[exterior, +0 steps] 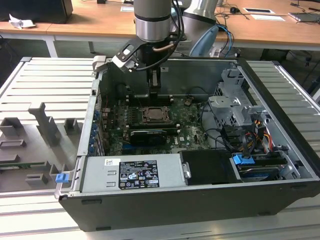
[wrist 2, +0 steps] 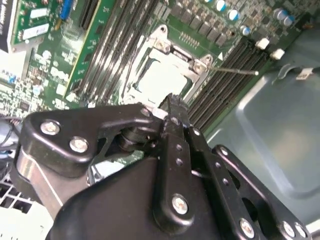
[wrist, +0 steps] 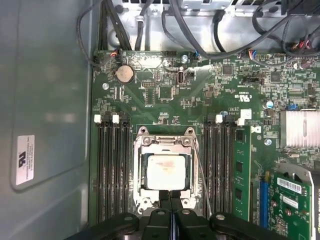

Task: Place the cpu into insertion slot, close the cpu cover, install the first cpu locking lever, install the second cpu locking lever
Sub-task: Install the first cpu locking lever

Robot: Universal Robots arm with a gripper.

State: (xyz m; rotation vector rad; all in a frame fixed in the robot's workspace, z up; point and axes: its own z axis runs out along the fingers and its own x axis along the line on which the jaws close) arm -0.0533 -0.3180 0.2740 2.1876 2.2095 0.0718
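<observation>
One cpu [wrist: 165,171] lies under one cpu cover [wrist: 165,146] (framing it); tool [wrist: 170,196] fingers pressed together.

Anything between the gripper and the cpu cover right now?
Nothing visible. In the first wrist view the gripper, jaws together, sits right at the edge of the cpu cover, which lies closed around the cpu. A thin lever wire runs beside the cover, off to one side of the jaws.

Robotics lab, slatted aluminium workbench [exterior: 45,80], wooden desks [exterior: 265,26] behind
</observation>
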